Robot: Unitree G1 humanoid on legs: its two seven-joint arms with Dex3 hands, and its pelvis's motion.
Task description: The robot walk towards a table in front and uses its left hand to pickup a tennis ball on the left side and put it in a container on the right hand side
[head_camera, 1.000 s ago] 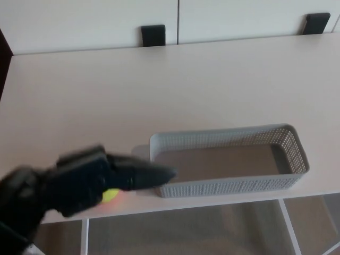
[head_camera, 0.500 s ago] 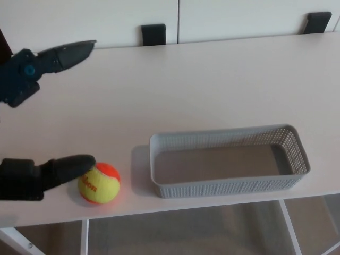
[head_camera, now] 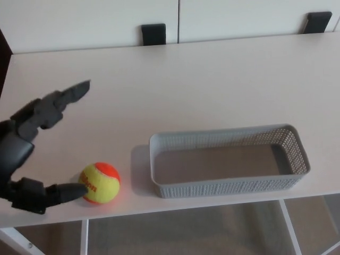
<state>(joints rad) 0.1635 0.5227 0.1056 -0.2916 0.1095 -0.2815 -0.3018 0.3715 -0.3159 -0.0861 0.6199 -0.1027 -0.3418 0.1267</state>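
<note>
- Nearest, by the front edge of the surface (head_camera: 186, 79), left side: tennis ball (head_camera: 99, 183), yellow with an orange patch, at rest, not lifted.
- Handling, judged: light, springy, felt-covered, so fair grip. Round, so apt to roll off the near edge if nudged sideways. Best taken across the widest part, thumb on one side and fingers opposite.
- Left hand (head_camera: 16, 151) spread wide, holding nothing.
- Lower digit (head_camera: 62, 192) low along the surface, tip at the ball's left side. Touching or just short of it; cannot tell which.
- Just right of the ball, a small gap between: container (head_camera: 228, 187), a long grey perforated basket, empty, lying parallel to the front edge.
- Farther back on the left: upper fingers (head_camera: 61, 101) stretched away from the ball, well apart from it, slightly blurred.
- Right hand not in view.
- Beyond: bare surface, then black clips (head_camera: 153, 34) at the far edge, with white panels (head_camera: 90, 21) behind.
</note>
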